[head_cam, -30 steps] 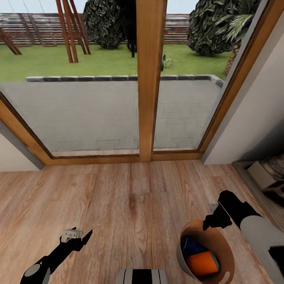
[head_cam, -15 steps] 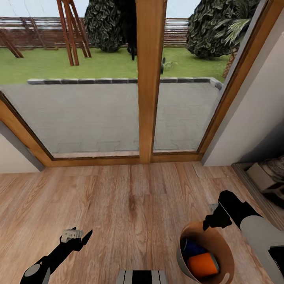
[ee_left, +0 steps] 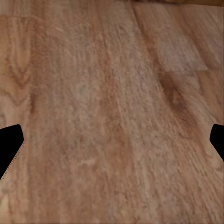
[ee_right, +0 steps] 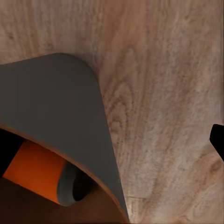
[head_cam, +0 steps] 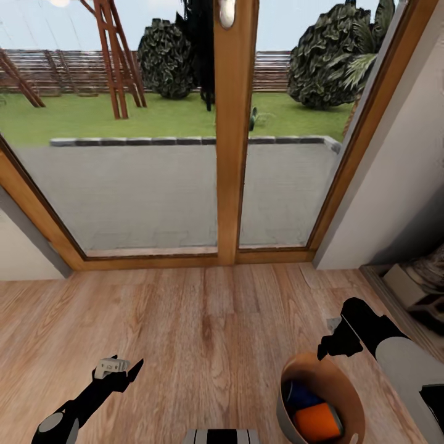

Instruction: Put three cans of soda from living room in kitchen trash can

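Bin: the tash can [head_cam: 283, 394] stands on the plank floor [head_cam: 209, 320] by the glass doors [head_cam: 233, 123].
Cans: blue can [head_cam: 300, 394], orange can [head_cam: 317, 422] inside; no legible labels.
Right gripper [head_cam: 325, 346]: open above bin rim.
Left gripper [head_cam: 120, 370]: spread wide, empty.

Looks like a home living room: warm plank floor [head_cam: 203, 320], big wood-framed glass doors [head_cam: 231, 135] ahead of the claws, opening onto a paved patio [head_cam: 142, 185] and garden lawn [head_cam: 74, 117].
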Available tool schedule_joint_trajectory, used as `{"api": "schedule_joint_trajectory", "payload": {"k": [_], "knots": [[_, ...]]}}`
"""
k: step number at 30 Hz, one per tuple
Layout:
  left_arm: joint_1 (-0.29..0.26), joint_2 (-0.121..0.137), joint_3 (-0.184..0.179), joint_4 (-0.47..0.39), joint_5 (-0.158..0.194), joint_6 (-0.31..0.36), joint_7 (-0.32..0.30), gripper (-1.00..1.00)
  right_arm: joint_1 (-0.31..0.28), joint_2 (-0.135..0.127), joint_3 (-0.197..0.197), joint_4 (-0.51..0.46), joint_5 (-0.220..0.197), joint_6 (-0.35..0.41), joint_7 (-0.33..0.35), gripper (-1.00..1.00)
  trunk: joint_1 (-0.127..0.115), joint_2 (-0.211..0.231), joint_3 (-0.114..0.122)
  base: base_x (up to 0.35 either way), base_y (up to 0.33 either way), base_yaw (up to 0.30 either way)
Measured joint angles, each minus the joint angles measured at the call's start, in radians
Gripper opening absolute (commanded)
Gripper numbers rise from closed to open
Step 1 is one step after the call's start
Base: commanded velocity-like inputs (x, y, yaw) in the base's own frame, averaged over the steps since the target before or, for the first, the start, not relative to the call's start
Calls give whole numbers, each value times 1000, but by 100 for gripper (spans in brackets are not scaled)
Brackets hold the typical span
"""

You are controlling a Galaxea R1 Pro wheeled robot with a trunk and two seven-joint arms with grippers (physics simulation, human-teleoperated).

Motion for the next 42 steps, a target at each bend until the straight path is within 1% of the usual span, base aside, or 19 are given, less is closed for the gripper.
{"api": "schedule_joint_trajectory", "payload": {"k": [17,21,25,30,42], "knots": [[0,0,-1,0,0,0,1,100,1,0,0,0,0,0,-6,100,-8,4,66,0,0,0],[0,0,-1,0,0,1,1,100,2,-1,-2,-1,0,-20,-9,100,-9,5,81,0,0,0],[0,0,0,0,0,0,1,100,3,0,-2,-1,0,-25,-11,100,-11,6,97,0,0,0],[-1,1,-1,20,2,0,1,100,5,0,-2,-2,0,-27,-13,100,-13,7,116,0,0,0],[-1,2,-2,26,3,-1,2,100,6,0,-2,-2,0,-28,-14,100,-19,10,162,0,0,0]]}}
